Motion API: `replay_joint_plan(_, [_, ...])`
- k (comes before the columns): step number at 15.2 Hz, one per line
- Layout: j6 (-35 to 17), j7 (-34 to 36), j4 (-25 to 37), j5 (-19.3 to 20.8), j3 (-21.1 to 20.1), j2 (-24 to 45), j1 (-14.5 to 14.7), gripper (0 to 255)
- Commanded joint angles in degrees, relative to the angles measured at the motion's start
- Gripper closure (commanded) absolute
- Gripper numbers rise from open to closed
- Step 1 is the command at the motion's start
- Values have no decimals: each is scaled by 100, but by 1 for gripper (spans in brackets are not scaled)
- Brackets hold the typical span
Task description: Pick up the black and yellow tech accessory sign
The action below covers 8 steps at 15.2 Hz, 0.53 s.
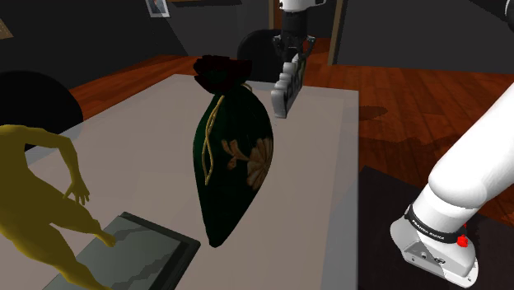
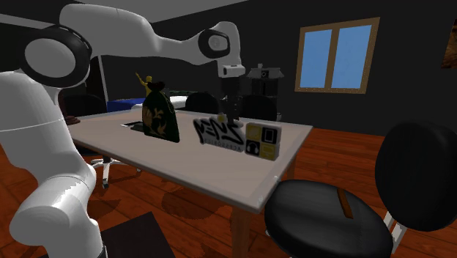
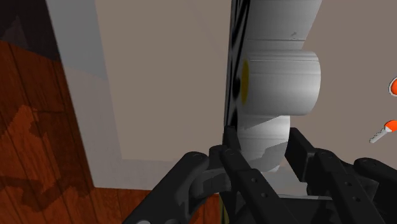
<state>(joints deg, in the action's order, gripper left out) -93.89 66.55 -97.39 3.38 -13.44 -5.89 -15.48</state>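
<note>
You see the gripper (image 2: 234, 120) at the top of the sign (image 2: 239, 139), upright on the table (image 2: 212, 173), near the bag (image 2: 160, 119).

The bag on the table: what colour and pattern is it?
Dark green bag with gold floral embroidery and a gold cord, clearest in the shoulder view.

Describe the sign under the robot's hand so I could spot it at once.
Find the pale table and go to the end away from the dark green bag. There, under the black gripper, stands the sign: a low upright board with black lettering on white and a yellow panel of black icons.
</note>
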Motion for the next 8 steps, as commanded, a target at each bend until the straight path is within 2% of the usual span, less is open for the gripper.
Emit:
replay_joint_plan(1, [165, 4, 197, 6, -8, 21, 5, 255])
replay_joint_plan(8, [753, -1, 971, 51, -30, 214, 14, 255])
